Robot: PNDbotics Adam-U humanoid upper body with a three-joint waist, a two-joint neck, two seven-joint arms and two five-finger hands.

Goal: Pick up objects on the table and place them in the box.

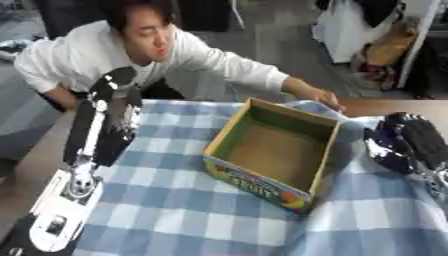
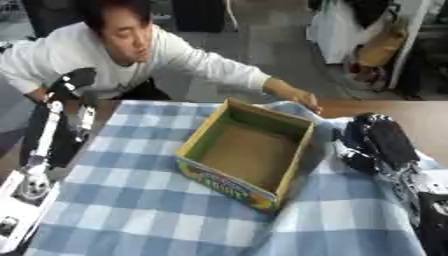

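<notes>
Hovering beside box (image 1: pixel 273 150), right hand (image 2: pixel 378 142) curled, holding nothing; left hand (image 1: pixel 116 80) raised, fingers unclear.

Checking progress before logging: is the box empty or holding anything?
Empty: the box stands open-topped, and only its bare brown floor shows inside.

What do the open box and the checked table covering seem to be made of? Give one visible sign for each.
Box: probably cardboard, with matte green inside walls, thin stiff sides and a printed outer face. Table covering: likely woven cloth, blue-and-white check, rumpled into folds beside the box.
</notes>
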